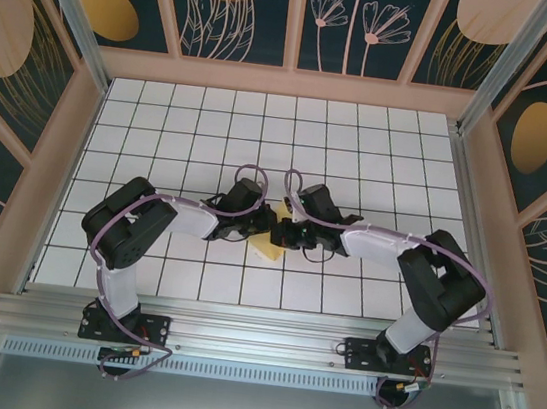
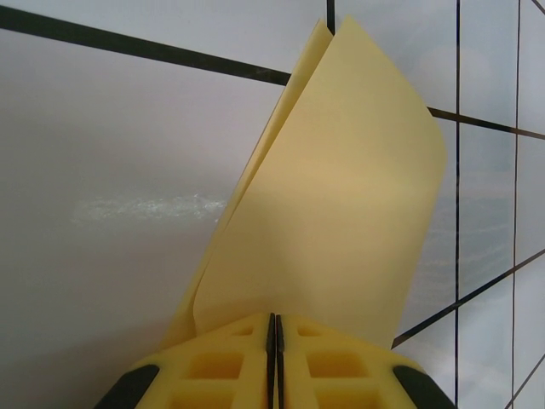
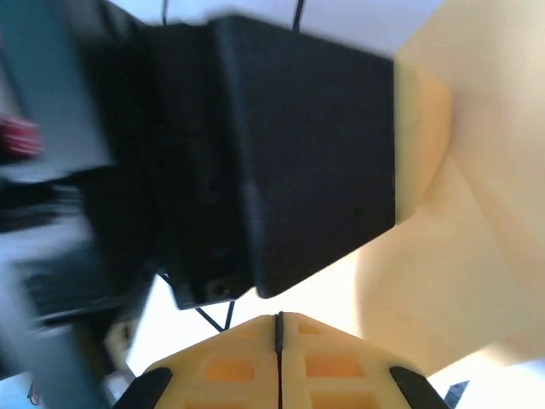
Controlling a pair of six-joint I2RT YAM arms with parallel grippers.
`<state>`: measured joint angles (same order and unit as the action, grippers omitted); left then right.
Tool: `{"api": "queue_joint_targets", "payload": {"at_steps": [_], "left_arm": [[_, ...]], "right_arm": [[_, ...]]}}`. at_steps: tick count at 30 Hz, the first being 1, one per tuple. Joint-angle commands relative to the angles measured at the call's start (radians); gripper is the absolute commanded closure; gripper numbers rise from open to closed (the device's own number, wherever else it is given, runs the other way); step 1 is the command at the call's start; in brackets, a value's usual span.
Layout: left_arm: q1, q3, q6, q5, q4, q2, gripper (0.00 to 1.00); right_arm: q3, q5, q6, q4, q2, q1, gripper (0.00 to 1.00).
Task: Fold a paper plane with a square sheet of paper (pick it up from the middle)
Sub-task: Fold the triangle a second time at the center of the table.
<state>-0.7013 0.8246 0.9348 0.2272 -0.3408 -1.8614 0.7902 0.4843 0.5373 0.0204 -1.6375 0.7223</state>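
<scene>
Your left gripper (image 2: 273, 319) is clenched on the square sheet of paper (image 2: 341, 196), which is folded over on itself and rises out of the pressed-together jaws above the white tiled table (image 2: 102, 170). Your right gripper (image 3: 278, 319) has its fingers squeezed flat together with nothing visible between them, and it faces the left gripper's black body. From above, the pale-yellow paper sits between both grippers near the table's middle.
</scene>
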Motion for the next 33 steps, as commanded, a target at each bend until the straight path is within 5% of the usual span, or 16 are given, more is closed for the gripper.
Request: {"api": "queue_joint_targets", "payload": {"at_steps": [1, 33], "left_arm": [[-0.001, -0.021, -0.014, -0.009, 0.063, -0.026, 0.89], [-0.001, -0.059, 0.000, -0.015, 0.039, -0.023, 0.90]], "right_arm": [[0.018, 0.051, 0.034, 0.045, -0.030, 0.011, 0.93], [-0.049, 0.048, 0.040, 0.054, -0.126, 0.002, 0.89]]}}
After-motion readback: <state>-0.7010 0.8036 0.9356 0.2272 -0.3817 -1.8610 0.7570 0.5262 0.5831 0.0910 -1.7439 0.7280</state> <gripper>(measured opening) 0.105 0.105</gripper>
